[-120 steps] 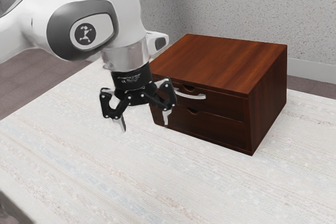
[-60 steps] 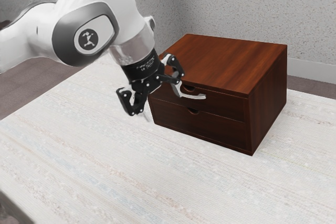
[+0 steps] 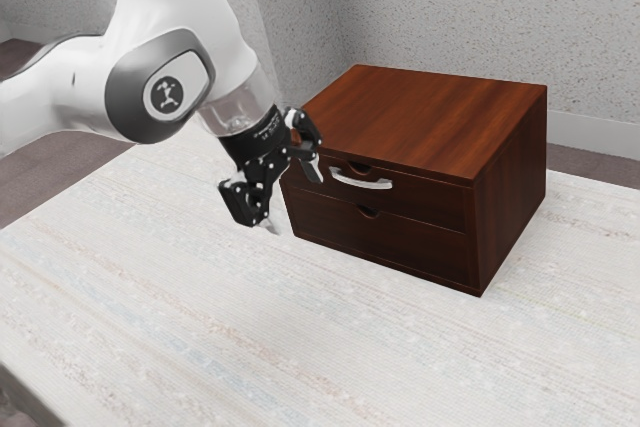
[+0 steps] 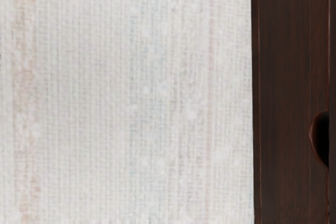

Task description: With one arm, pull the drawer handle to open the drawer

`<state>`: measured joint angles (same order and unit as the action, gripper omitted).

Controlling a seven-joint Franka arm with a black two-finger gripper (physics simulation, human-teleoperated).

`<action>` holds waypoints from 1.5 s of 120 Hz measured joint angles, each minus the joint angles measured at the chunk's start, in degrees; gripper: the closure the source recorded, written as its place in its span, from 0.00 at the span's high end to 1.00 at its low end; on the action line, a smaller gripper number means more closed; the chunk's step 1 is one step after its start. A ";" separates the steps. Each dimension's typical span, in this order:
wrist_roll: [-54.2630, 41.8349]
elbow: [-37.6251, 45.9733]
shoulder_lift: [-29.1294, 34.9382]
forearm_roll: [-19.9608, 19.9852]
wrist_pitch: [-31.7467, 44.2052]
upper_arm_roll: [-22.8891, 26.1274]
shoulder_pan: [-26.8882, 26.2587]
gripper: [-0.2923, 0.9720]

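Two-drawer dark brown wooden cabinet (image 3: 440, 127) on pale woven worktop (image 3: 300, 347). Upper drawer (image 3: 420, 195) shut; silver bar handle (image 3: 362, 183) untouched. Black two-finger claw (image 3: 287, 193) open, tilted, just beside handle, at cabinet's front corner.

A pale bench (image 3: 300, 347) carries faint beige and blue streaks. Behind the bench rises a speckled grey wall (image 3: 480, 7) with a white baseboard (image 3: 595, 132); brown floor (image 3: 60, 147) lies beside the bench.

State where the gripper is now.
In the exterior view, the open gripper hangs at the cabinet's front corner, on the view's left of the silver handle.
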<state>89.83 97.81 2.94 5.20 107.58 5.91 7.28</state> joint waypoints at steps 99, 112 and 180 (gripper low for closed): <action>-3.10 -9.43 -10.17 -2.50 3.63 -1.62 -4.32 0.77; -3.76 -9.37 -10.24 -2.49 3.69 -1.69 -4.14 0.77; -5.99 -9.38 -12.28 -2.34 4.69 -1.87 -3.28 0.77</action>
<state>83.84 88.42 -9.34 2.85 112.27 4.04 4.00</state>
